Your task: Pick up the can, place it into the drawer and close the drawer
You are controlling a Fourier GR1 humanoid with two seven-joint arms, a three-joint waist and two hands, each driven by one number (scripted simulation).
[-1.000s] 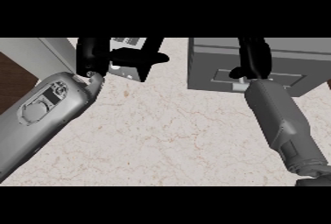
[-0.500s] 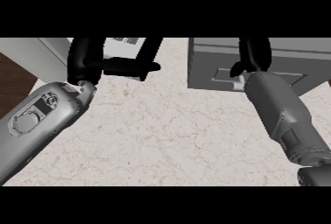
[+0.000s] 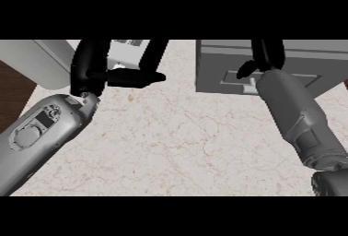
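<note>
Pale veined marble counter (image 3: 176, 147) — dark brown strip (image 3: 14, 92) at left edge, light grey slab (image 3: 34, 55) above it.

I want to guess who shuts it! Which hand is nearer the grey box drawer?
Right. The right hand lies over the grey box drawer, at its front. The left hand is away to its left, curled round a pale grey can.

Bare middle, crowded far edge
The worktop (image 3: 176, 138) lies free from centre to 6 o'clock. The drawer unit (image 3: 221, 55) blocks 1 o'clock, the right hand (image 3: 265, 57) over it; at 11 o'clock the left hand (image 3: 92, 69), curled round the can (image 3: 125, 50), bars passage.
</note>
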